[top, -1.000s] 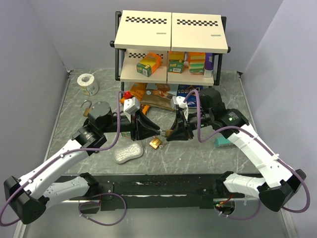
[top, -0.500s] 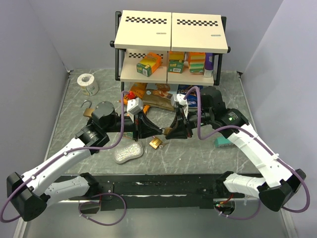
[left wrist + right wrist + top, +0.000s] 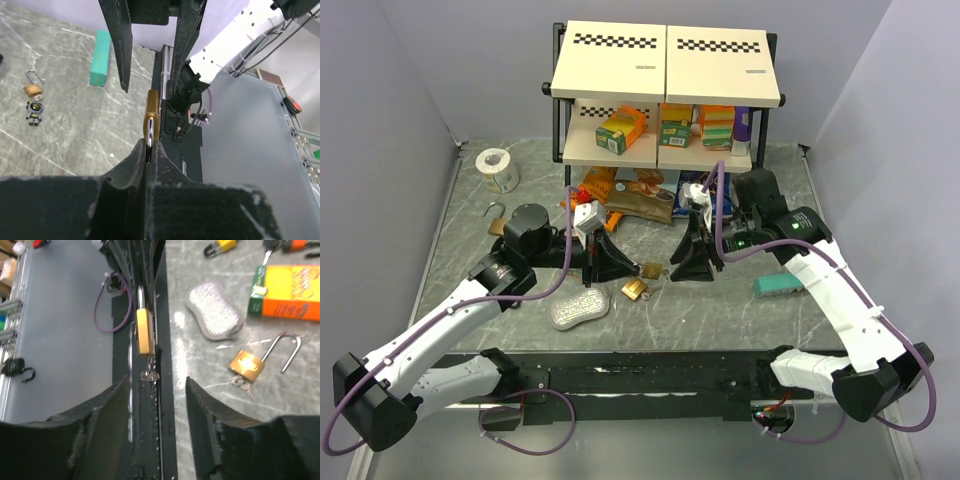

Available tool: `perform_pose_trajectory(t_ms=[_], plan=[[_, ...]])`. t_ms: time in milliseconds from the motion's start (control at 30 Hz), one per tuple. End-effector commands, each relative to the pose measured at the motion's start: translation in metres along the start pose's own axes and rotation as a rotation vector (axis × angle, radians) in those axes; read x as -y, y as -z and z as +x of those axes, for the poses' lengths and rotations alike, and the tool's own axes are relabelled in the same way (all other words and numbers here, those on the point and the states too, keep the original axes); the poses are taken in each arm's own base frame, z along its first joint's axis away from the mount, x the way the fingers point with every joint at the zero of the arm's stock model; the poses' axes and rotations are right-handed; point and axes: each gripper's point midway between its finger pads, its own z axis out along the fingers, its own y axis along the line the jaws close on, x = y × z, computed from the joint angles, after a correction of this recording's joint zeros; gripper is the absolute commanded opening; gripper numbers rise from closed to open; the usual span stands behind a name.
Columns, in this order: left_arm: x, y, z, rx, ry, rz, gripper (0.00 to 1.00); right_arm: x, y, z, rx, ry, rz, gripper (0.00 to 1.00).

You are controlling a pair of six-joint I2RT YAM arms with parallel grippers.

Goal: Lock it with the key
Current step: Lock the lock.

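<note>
Far left in the overhead view, a roll of tape [image 3: 498,169] stands near the back of the table [image 3: 720,320], with an unlatched padlock [image 3: 497,218] lying in front of it beside your left arm. Next comes your left gripper [image 3: 630,266]. Its fingers are pinched tight on the silver shackle of the brass padlock [image 3: 151,117], holding it off the table with its body pointing at the other arm. Below that, a grey pouch [image 3: 579,309] and a loose padlock [image 3: 634,288], shackle swung open, lie on the marble. At the held lock's free end you can see the key [image 3: 149,374] seated in the body, with nothing gripping it. Your right gripper [image 3: 156,382] faces it just beyond, fingers [image 3: 107,410] well apart and clear of the key on both sides. You cannot tell whether the held shackle is latched. Furthest right, a teal block [image 3: 780,285] rests beside the right arm.
</note>
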Motion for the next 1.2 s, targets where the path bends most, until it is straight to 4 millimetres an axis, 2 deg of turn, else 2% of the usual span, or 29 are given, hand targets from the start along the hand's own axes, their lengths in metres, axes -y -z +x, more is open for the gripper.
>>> perform_pose_trajectory(t_ms=[0, 367, 500, 767, 867, 967, 1000, 1133, 1167], plan=[[0.013, 0.001, -0.007, 0.003, -0.060, 0.070, 0.01, -0.011, 0.004, 0.001, -0.007, 0.039, -0.038, 0.54], [0.007, -0.006, -0.010, 0.006, -0.050, 0.077, 0.01, -0.017, -0.007, 0.002, -0.015, 0.049, -0.089, 0.50], [0.006, -0.007, -0.010, 0.005, -0.051, 0.081, 0.01, -0.016, -0.010, 0.004, -0.022, 0.040, -0.094, 0.38], [0.006, -0.007, -0.010, 0.007, -0.061, 0.082, 0.01, -0.009, -0.013, 0.012, -0.048, 0.023, -0.085, 0.31], [0.006, -0.007, -0.010, 0.006, -0.062, 0.083, 0.01, -0.008, -0.014, 0.013, -0.050, 0.015, -0.087, 0.32], [0.005, -0.007, -0.008, 0.000, -0.062, 0.081, 0.01, -0.008, -0.014, 0.012, -0.047, 0.016, -0.093, 0.14], [0.004, -0.007, -0.008, 0.000, -0.063, 0.077, 0.01, -0.008, -0.014, 0.012, -0.048, 0.014, -0.093, 0.02], [-0.003, -0.006, -0.005, -0.001, -0.063, 0.050, 0.01, -0.002, -0.006, 0.023, -0.054, -0.023, -0.067, 0.00], [-0.008, -0.004, -0.005, 0.003, -0.063, 0.038, 0.01, 0.000, -0.004, 0.032, -0.067, -0.045, -0.067, 0.00]])
